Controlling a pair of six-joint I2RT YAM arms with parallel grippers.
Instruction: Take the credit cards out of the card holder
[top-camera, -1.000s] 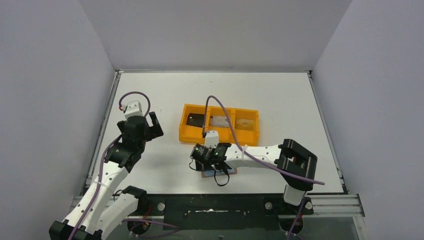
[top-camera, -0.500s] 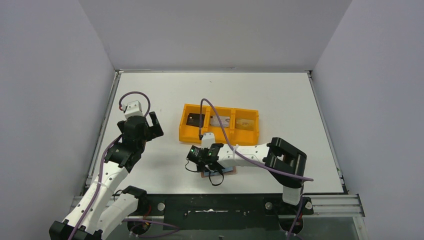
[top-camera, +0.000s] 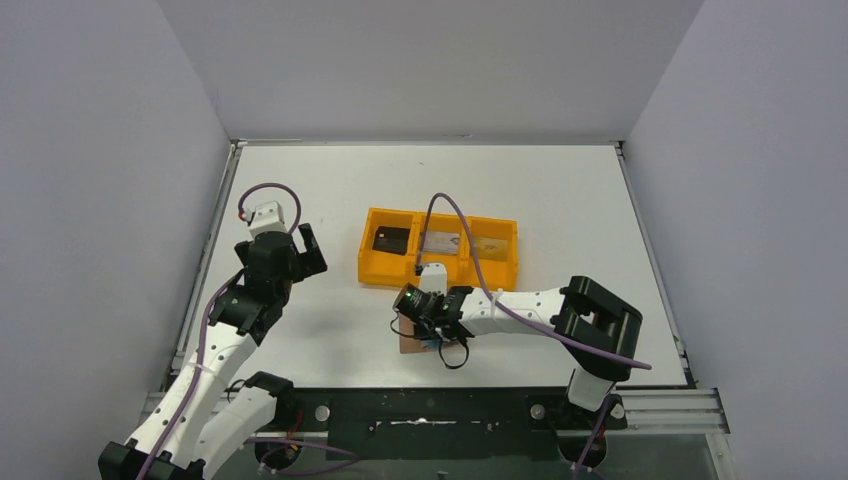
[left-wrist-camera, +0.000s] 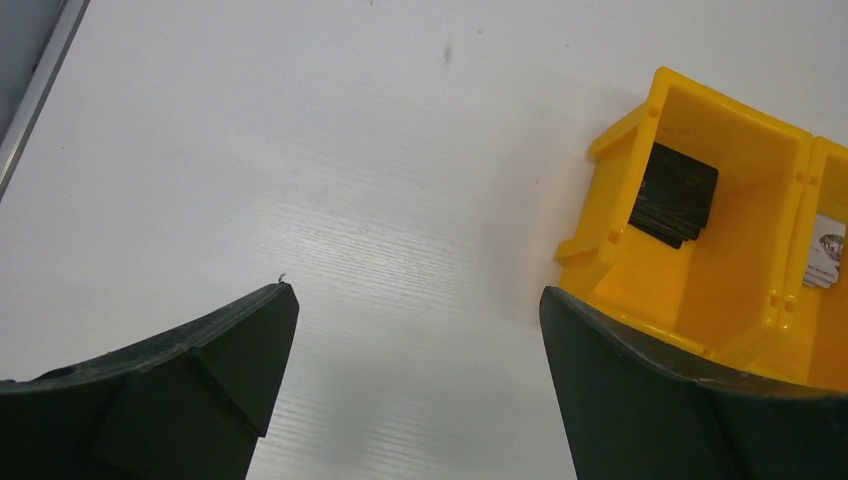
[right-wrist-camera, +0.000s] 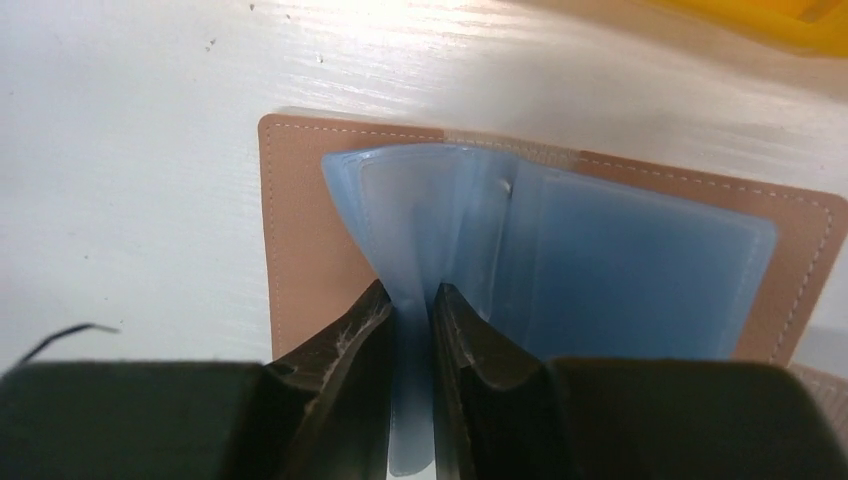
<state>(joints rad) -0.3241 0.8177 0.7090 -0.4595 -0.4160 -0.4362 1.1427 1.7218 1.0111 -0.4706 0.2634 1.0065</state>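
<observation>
The card holder lies open on the table, brown leather with grey-blue clear sleeves. My right gripper is shut on one raised sleeve, pinching it between both fingers. From above, the card holder shows under the right gripper, near the table's front edge. No card shows inside the sleeves. A black credit card lies in the orange tray's left compartment, a silvery one in the middle, a gold-tan one on the right. My left gripper hangs open, left of the tray, holding nothing.
The orange three-compartment tray stands mid-table, just beyond the right gripper. A purple cable arcs over its middle compartment. The left wall rail runs close to the left arm.
My right gripper has closed its jaws onto a blue sleeve of the card holder and shifted slightly right. The left arm has stayed still.
</observation>
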